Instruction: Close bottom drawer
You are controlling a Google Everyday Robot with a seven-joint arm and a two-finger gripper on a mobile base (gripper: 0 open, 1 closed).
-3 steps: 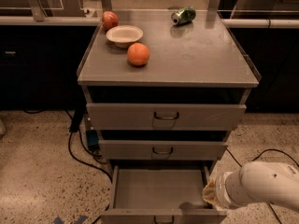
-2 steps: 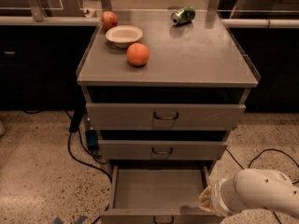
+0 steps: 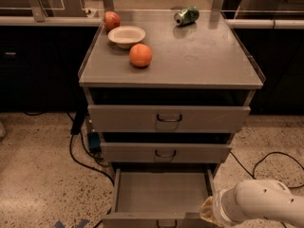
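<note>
The bottom drawer [image 3: 159, 194] is the lowest of three grey drawers in the cabinet. It stands pulled far out, an empty shallow tray, and its flat front is cut off by the lower edge of the view. My white arm [image 3: 259, 205] reaches in from the lower right. Its gripper [image 3: 205, 212] sits at the drawer's front right corner, in view just above the frame's lower edge.
The middle drawer [image 3: 165, 152] and top drawer [image 3: 168, 118] are nearly shut. On the cabinet top lie an orange [image 3: 140, 55], a white bowl [image 3: 126, 35], an apple [image 3: 111, 19] and a green can [image 3: 186, 15]. Cables [image 3: 80, 151] run on the floor on both sides.
My arm has sunk lower and moved slightly left toward the drawer's front right corner. The drawer has not visibly moved.
</note>
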